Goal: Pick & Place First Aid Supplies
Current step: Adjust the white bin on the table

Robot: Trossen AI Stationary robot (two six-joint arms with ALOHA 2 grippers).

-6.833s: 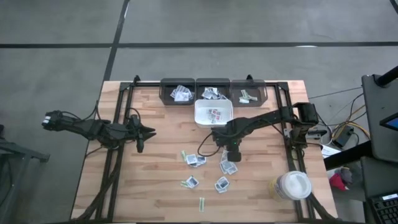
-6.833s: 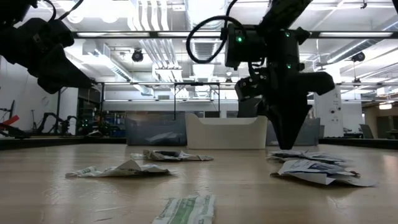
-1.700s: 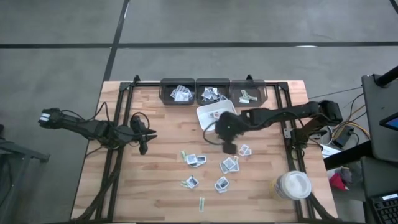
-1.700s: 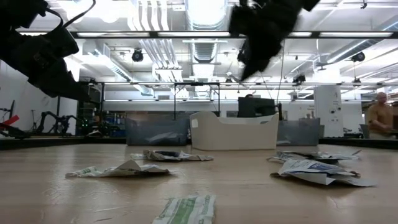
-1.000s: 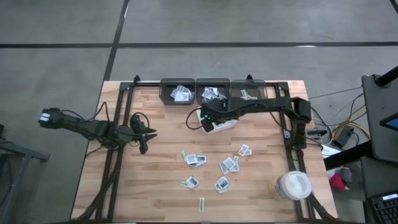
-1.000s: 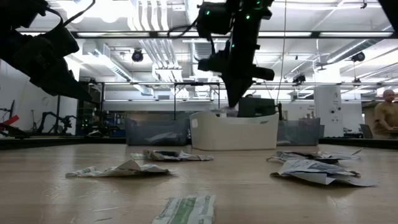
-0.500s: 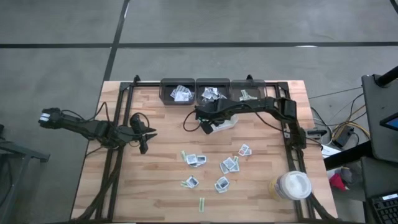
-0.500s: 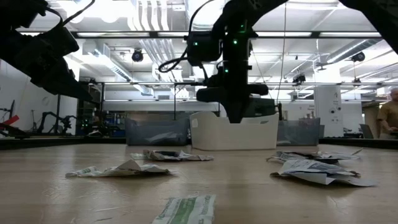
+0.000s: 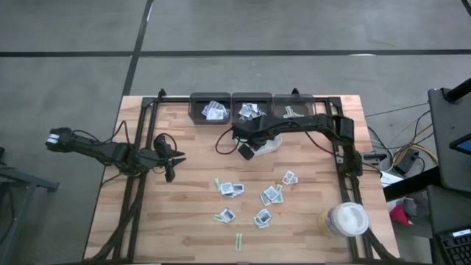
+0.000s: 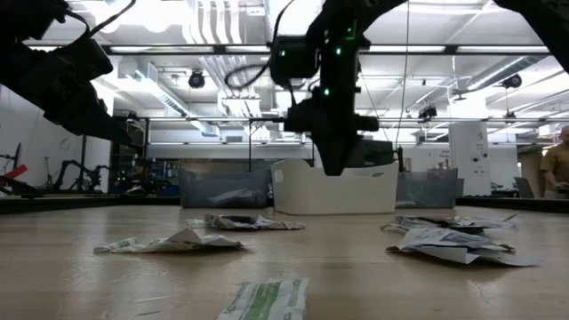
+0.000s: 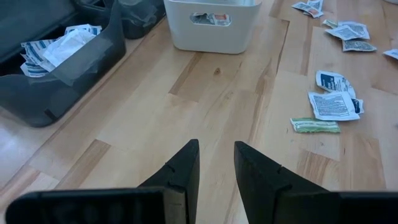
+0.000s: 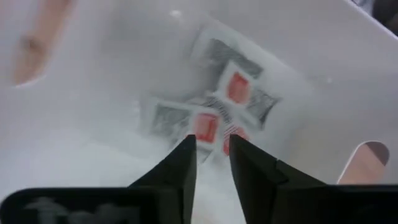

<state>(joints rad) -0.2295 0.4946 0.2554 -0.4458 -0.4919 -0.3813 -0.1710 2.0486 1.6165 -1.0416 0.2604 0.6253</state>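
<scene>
While the wooden table (image 9: 184,184) spreads under both arms, the right arm reaches across from its side to the white tray (image 9: 266,144), which stands near the far edge, just in front of three dark bins (image 9: 252,108). Each bin holds a few packets, and the bins sit side by side along the far rail. A round white-lidded jar (image 9: 346,219) stands at the near right corner, well apart from everything else.

The right gripper (image 12: 210,163) points down into the tray; its wrist view shows the two dark fingers a little apart with nothing between them, and red-printed packets (image 12: 219,111) lying on the tray's white floor just below the tips. In the low view the arm's dark body hangs in front of the tray's wall and hides part of its rim.

The left gripper (image 11: 216,163) hovers over bare wood at the table's left side, well away from the tray, its fingers slightly parted and empty.

The loose first aid supplies (image 9: 254,199) lie scattered over the middle of the table nearer the front: small flat packets in a rough cluster, with a narrow pale strip (image 9: 239,240) lying alone nearest the front edge. From the low view, a greenish-printed packet (image 10: 265,300) lies closest to the camera, and crumpled ones sit either side farther back.
</scene>
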